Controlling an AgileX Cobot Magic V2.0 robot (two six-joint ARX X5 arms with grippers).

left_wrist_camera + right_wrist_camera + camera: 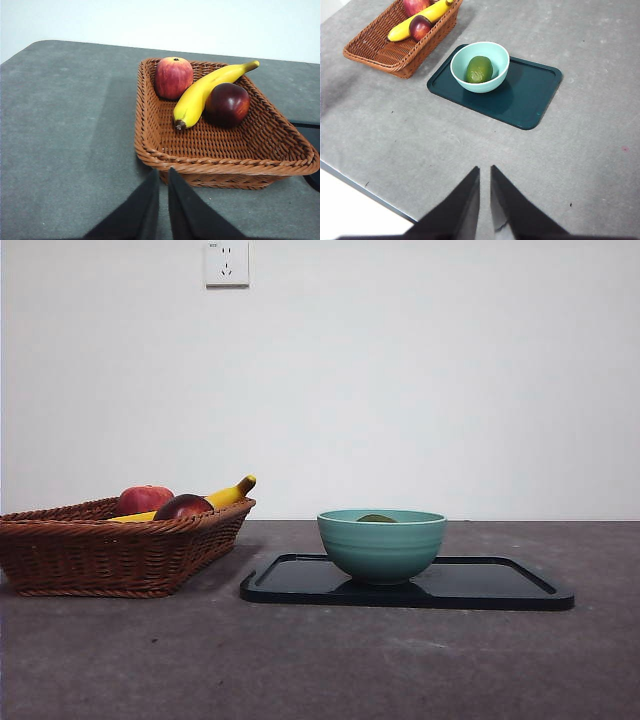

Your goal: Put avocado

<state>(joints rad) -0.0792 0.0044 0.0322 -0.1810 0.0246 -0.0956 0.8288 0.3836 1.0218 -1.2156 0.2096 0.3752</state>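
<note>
The olive-green avocado [479,69] lies inside a teal bowl [502,62], and only its top [376,518] peeks over the bowl's rim [381,545] in the front view. The bowl stands on the left part of a dark tray [530,95] [500,585]. My right gripper [484,172] is shut, held high above the table well back from the tray, with nothing in it. My left gripper [163,175] is also shut and empty, hanging just short of the near rim of the wicker basket [225,160]. Neither gripper shows in the front view.
The wicker basket [100,545] sits left of the tray and holds a red apple [173,77], a banana [205,92] and a dark red-purple fruit [228,103]. The table's near edge [365,187] shows in the right wrist view. A wall socket [226,262] is behind.
</note>
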